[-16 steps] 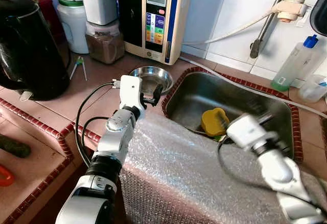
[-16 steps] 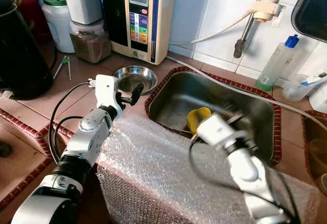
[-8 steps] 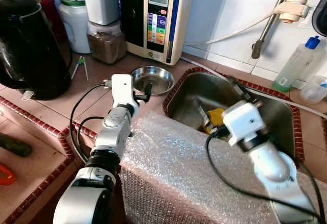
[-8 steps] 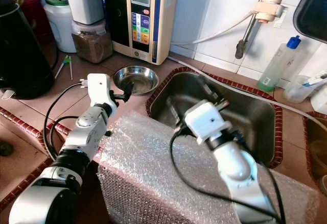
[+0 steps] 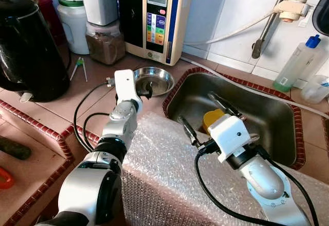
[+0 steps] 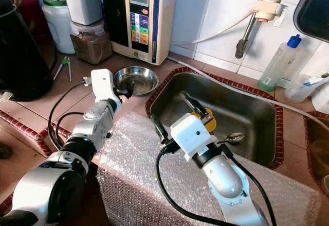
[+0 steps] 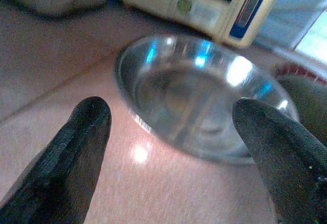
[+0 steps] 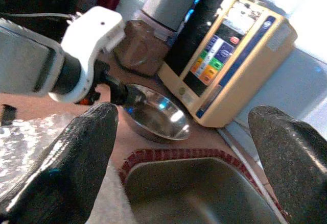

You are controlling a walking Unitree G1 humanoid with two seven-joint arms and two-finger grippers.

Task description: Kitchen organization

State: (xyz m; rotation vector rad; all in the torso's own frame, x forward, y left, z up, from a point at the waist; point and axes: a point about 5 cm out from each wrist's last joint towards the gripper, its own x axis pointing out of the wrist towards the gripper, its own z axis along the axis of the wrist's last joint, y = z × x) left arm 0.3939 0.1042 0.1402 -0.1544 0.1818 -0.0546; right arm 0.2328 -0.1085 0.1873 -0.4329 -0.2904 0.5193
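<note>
A small steel bowl sits on the tiled counter between the water machine and the sink. My left gripper is at the bowl's near rim and open. In the left wrist view its fingers stand wide apart with the bowl just ahead of them. My right gripper hangs open over the near left part of the sink, holding nothing and pointing toward the bowl. A yellow cup-like thing lies in the sink behind it.
Bubble wrap covers the counter's front below both arms. A black kettle stands at the left, and a water machine and a brown jar at the back. A spoon lies in the sink. A plastic bottle stands at the right.
My right gripper has risen slightly over the sink and swung left, now pointing at the bowl. My left gripper has shifted slightly left along the bowl's near rim.
</note>
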